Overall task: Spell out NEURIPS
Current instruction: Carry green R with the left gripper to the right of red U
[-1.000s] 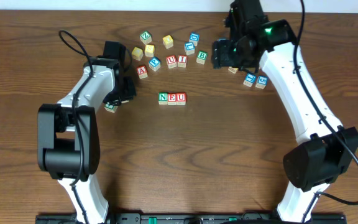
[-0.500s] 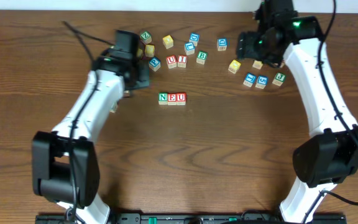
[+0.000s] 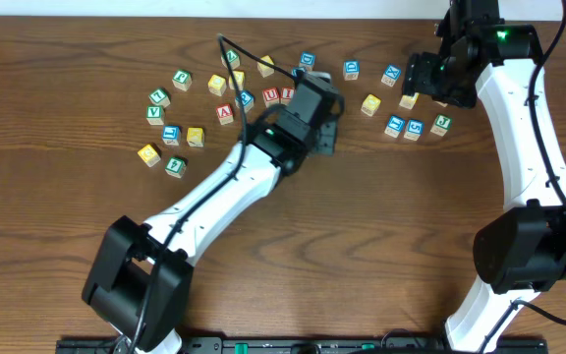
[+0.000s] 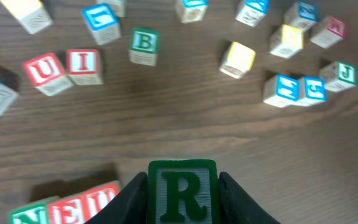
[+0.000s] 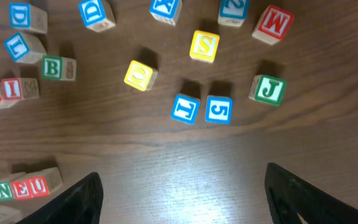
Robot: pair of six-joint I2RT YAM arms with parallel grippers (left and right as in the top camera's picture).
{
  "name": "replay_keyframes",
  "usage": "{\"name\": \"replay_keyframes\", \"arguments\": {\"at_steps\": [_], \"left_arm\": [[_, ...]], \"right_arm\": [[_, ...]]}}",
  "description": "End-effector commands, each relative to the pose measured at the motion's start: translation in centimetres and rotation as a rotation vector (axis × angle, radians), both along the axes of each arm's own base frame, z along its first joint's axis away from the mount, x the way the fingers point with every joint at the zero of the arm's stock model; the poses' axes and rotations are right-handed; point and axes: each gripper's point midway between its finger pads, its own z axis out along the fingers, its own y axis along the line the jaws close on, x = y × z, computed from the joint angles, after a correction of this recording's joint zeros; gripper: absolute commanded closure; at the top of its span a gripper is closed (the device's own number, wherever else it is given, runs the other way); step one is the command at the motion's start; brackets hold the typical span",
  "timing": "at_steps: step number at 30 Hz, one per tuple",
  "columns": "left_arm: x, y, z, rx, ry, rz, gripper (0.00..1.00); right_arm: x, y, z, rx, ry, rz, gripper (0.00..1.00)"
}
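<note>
**Left zone.** A scatter of loose blocks (image 3: 171,134) lies at the left of the table (image 3: 57,246), close to the other blocks.

**Left arm.** The left arm (image 3: 224,192) runs diagonally from the lower left to the centre of the table.

**Left gripper.** The left gripper (image 4: 182,202) is closed on the R block (image 4: 180,185).
- One finger presses each side of the block.
- The green letter faces the wrist camera, upright.
- The block is held clear of the table.

**Word row.** The N-E-U row (image 4: 67,210) lies on the table just beside the gripper's left finger.
- It consists of a green N, a red E and a red U, set edge to edge in a line.
- In the overhead view the left arm hides this row.

**Centre zone.**
- Beyond the gripper, a red U block (image 4: 42,70) and the I block (image 4: 82,62) stand side by side, touching.
- A green B block (image 4: 143,45) sits near them on the right.
- A yellow block (image 4: 237,59) lies farther right, on its own.

**Right zone.**
- Two blue blocks (image 5: 185,107) stand next to each other.
- A green J block (image 5: 267,89) is near them on the right.
- A red M block (image 5: 273,23) lies beyond it.

**Right gripper.** The right gripper (image 5: 185,199) has its jaws spread wide and holds nothing. In the wrist view only bare wood shows between its fingers. In the overhead view it sits at the upper right.
</note>
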Motion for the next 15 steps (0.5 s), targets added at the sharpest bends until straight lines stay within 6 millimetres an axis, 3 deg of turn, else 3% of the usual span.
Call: {"name": "replay_keyframes", "arguments": {"at_steps": [1,7,15], "left_arm": [[0.4,0.3,-1.7,0.044,0.018,0.043,0.67],[0.5,0.2,-6.8,0.081,0.104,0.074,0.67],[0.4,0.3,-9.8,0.106,0.155,0.092,0.67]], "right_arm": [[0.0,-0.2,-0.3,-0.013,0.009,0.017,0.22],[-0.1,0.4,-0.3,-0.012,0.009,0.03,0.23],[-0.1,0.4,-0.4,-0.013,0.012,0.032,0.22]]}}
